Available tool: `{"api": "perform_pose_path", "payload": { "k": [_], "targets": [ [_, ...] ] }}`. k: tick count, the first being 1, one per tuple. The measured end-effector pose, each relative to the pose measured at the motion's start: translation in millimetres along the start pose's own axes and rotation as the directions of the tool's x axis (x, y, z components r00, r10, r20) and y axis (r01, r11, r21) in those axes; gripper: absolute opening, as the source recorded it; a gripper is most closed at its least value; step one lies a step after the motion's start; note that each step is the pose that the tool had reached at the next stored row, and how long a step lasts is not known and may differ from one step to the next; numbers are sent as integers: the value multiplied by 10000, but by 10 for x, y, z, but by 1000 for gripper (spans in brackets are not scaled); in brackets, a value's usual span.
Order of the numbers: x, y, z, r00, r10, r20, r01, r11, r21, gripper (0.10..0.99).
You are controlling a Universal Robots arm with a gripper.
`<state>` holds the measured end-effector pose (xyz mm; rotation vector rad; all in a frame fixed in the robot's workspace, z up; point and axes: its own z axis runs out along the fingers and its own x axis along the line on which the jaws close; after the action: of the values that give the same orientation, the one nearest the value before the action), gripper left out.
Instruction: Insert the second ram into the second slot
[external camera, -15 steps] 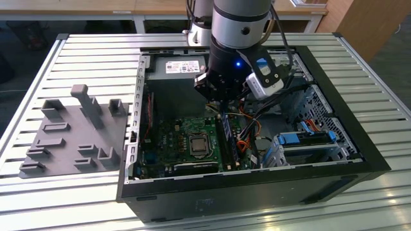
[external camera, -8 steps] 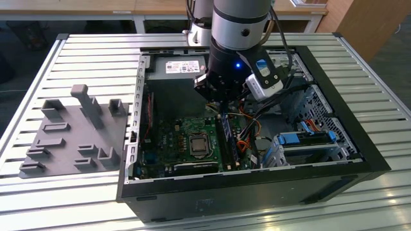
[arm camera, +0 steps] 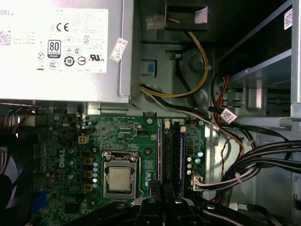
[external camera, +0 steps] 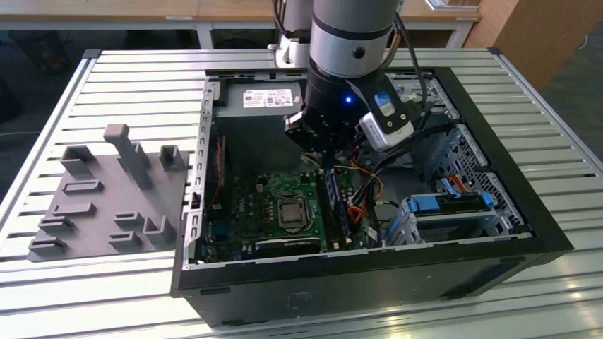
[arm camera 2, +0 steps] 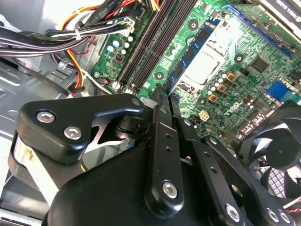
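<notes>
Over the motherboard (arm camera: 117, 136), cable-side edge, my jaws look clenched at one end of the second ram (arm camera 2: 190, 55); it lies along its slot, long axis running away from them, grasp unclear.

Near end of the second ram (arm camera: 180, 155) behind the jaws.

We see an open black case (external camera: 377, 282) on a slatted worktop (external camera: 123, 70), with a grey holder (external camera: 104, 205) lying beside it at the exterior view's left. Inside, we find a green board (arm camera: 122, 136) carrying a processor (arm camera: 119, 179), a silver power supply (arm camera: 61, 52), a fan (arm camera 2: 277, 155), bundled cables (arm camera: 254, 155) and blue drive clips (external camera: 452, 203).
</notes>
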<state>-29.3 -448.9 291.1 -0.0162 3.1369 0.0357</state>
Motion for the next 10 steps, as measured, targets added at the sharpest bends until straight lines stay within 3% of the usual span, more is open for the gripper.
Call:
{"api": "perform_pose_path", "payload": {
  "k": [10],
  "targets": [
    [0, -1, 48, 10000, 10, -2, -10, 10000, 1, 133]
  ]
}}
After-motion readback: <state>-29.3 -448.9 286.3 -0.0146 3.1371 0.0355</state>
